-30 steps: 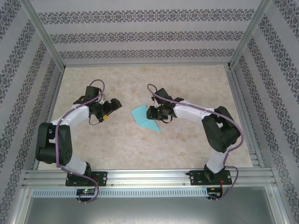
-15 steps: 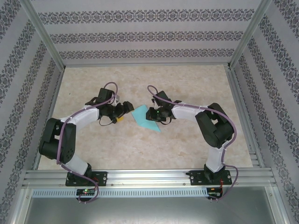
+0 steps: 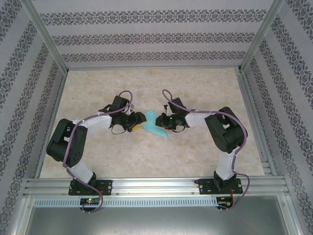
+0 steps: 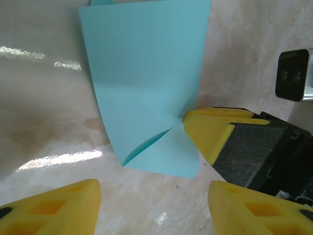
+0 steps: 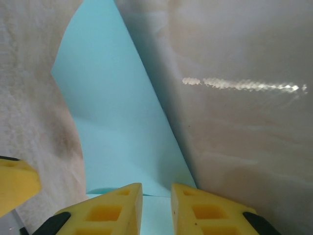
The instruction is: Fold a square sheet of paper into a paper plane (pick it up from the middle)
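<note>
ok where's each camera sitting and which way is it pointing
Top external: above and behind the bases, looking down on the table; both arms show.
Left wrist: behind the left gripper, facing the teal paper; its open fingers at the bottom.
Right wrist: behind the right gripper, looking along the paper; its fingers pinching it.
Shared: both wrist views show the paper and the other gripper's finger.
</note>
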Robot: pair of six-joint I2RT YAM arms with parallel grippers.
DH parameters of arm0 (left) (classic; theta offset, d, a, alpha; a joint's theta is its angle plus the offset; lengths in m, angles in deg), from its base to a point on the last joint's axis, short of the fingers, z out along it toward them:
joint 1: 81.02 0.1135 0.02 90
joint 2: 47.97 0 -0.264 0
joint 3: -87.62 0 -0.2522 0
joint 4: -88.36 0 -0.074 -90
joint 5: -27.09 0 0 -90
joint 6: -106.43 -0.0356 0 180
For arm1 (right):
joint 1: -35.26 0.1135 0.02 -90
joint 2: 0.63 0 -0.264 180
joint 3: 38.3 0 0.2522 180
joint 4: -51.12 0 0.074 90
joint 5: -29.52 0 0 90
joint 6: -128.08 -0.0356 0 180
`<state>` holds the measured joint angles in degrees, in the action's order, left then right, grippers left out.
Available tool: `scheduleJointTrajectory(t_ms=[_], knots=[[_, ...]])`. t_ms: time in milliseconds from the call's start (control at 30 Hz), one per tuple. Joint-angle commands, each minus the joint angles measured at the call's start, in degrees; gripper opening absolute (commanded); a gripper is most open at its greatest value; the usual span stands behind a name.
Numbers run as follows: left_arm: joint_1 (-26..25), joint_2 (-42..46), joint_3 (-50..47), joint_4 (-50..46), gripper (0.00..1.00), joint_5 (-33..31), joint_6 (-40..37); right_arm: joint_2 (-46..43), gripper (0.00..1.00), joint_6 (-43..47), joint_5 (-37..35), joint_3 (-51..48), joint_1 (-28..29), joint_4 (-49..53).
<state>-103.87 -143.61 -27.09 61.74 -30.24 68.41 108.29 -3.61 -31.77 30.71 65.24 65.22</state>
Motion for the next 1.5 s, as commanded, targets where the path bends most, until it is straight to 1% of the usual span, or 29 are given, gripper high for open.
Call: scheduleJointTrajectory(t_ms=[0, 233, 333, 467, 667, 1000, 1133, 1300, 1367, 1467], knots=[[-1.0, -1.0, -1.1, 3.6, 0.6, 0.6, 3.0, 1.8, 0.23, -2.3, 1.2, -2.3, -1.1, -3.4], [-2.0, -3.0, -1.0, 4.9, 0.56, 0.6, 4.6, 2.3, 0.24, -3.8, 2.4, -3.8, -2.2, -6.0], [-2.4, -4.5, -0.4, 5.7, 0.51, 1.7, 4.7, 2.6, 0.24, -3.9, 2.6, -4.1, -2.4, -6.2], [-2.9, -6.2, 0.9, 6.0, 0.46, 2.8, 4.3, 3.0, 0.24, -4.0, 2.7, -4.3, -2.7, -6.3], [-3.4, -7.5, 2.0, 6.5, 0.43, 3.4, 4.4, 3.0, 0.24, -4.1, 3.3, -4.6, -3.0, -7.1], [-3.8, -8.2, 2.1, 10.4, 0.31, 5.1, 5.6, 1.5, 0.29, -4.6, 5.0, -5.3, -3.9, -10.4], [-3.9, -7.9, 1.8, 10.9, 0.26, 5.0, 5.7, -0.6, 0.36, -3.2, 4.7, -5.2, -4.2, -11.1], [-4.1, -7.8, 1.8, 11.1, 0.14, 4.8, 6.1, -5.8, 0.49, 3.1, 1.3, -6.2, -4.2, -10.2], [-4.1, -7.5, 1.9, 10.8, 0.12, 4.4, 6.5, -9.0, 0.53, 7.3, -1.4, -8.3, -3.6, -10.9], [-4.3, -6.9, 2.5, 9.2, 0.11, 3.8, 6.7, -15.0, 0.58, 15.6, -9.7, -11.6, -0.9, -9.1]])
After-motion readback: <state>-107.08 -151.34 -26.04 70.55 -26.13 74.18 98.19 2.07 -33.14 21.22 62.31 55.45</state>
